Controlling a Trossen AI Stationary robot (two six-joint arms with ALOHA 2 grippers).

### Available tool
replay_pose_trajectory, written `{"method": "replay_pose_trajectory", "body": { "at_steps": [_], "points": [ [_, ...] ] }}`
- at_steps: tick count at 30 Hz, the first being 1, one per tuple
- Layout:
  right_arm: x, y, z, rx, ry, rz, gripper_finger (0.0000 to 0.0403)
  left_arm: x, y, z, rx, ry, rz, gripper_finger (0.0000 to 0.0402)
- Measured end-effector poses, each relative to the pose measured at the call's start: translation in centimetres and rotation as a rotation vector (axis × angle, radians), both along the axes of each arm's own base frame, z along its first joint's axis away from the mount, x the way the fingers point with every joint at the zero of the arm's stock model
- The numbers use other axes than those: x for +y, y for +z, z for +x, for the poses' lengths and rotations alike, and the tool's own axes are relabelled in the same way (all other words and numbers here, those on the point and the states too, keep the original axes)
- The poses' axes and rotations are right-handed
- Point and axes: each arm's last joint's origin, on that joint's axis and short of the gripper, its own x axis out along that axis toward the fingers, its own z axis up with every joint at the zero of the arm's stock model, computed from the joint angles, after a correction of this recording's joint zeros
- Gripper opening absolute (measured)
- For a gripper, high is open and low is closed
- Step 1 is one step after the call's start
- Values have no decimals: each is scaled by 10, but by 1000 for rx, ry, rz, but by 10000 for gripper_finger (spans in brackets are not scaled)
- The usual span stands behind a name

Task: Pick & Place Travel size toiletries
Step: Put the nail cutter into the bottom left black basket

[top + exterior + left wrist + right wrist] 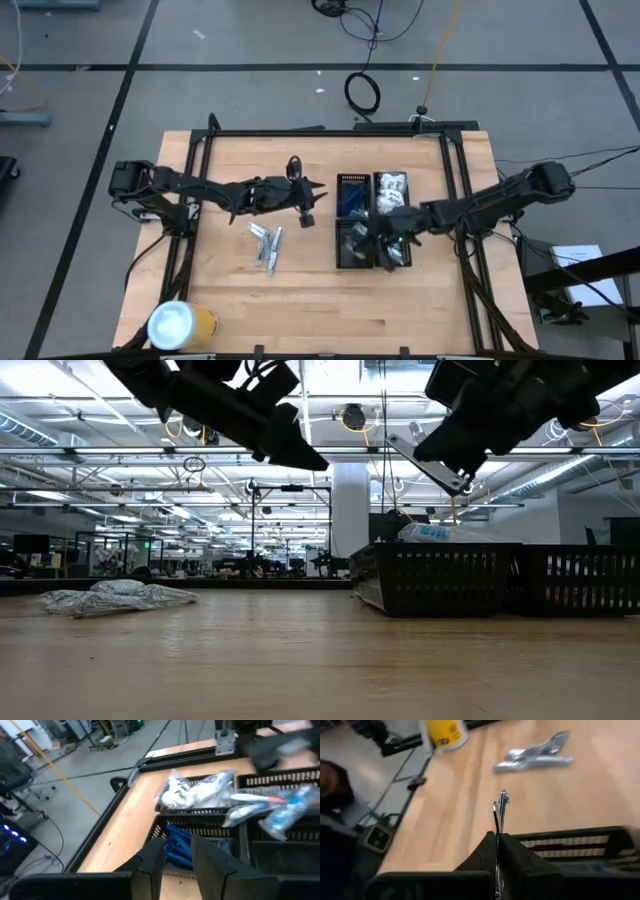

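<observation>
The right gripper (498, 840), pinching a slim silvery packet above the trays (370, 225), could drop it outside them, while the left gripper (176, 857), slightly spread, holds nothing near silvery sachets (266, 245).

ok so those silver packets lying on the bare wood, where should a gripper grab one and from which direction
Come straight down from above. The silvery packets lie flat on the table in a loose overlapping pile, so there is little side edge to catch. Probably best to pinch one across its narrow width, near the end that sticks out of the pile toward the table's front edge, where the fingers have bare wood on both sides.
</observation>
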Motion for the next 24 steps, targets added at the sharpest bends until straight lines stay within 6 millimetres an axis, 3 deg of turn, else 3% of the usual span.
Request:
{"method": "replay_pose_trajectory", "body": {
  "at_steps": [5,9,19,24],
  "points": [
    [6,-20,5,93,-29,-8,8,8,0,-1,-16,37,-38,99],
    [4,-25,6,111,-87,-44,31,11,0,-1,-34,62,-83,99],
    [3,-25,6,107,-70,-71,152,10,-6,-3,15,81,-128,99],
    [3,-10,6,-5,-46,-105,198,7,-13,-17,173,113,-189,99]
  ]
}}
